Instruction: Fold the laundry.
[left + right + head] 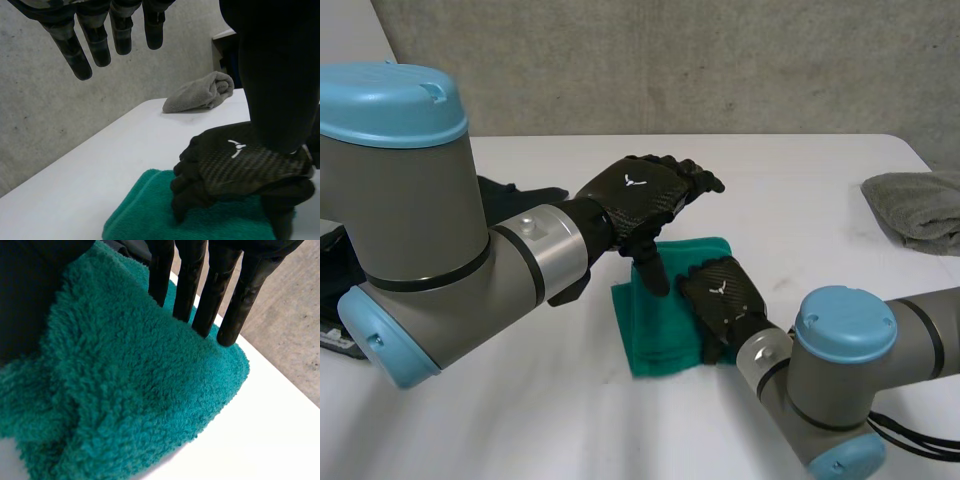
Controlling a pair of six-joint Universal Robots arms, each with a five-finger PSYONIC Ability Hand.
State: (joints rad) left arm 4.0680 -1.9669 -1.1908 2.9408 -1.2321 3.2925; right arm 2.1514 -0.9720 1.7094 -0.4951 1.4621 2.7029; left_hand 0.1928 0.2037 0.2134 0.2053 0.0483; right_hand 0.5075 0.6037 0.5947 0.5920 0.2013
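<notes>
A green towel [665,320], folded into a small thick pad, lies on the white table [800,190] in front of me. My right hand [722,292] rests flat on the towel's right part. In the right wrist view its fingers [200,290] lie straight on the fluffy green towel [125,390]. My left hand [640,192] hovers above the towel's far left corner, open, fingers stretched out and thumb pointing down at the cloth. In the left wrist view its fingers [100,40] are spread in the air, above my right hand [240,165] on the green towel [145,212].
A crumpled grey towel [918,205] lies at the table's far right edge, also seen in the left wrist view as a grey towel [200,92]. Dark cloth [515,195] and a black object [335,285] sit at the left behind my left arm.
</notes>
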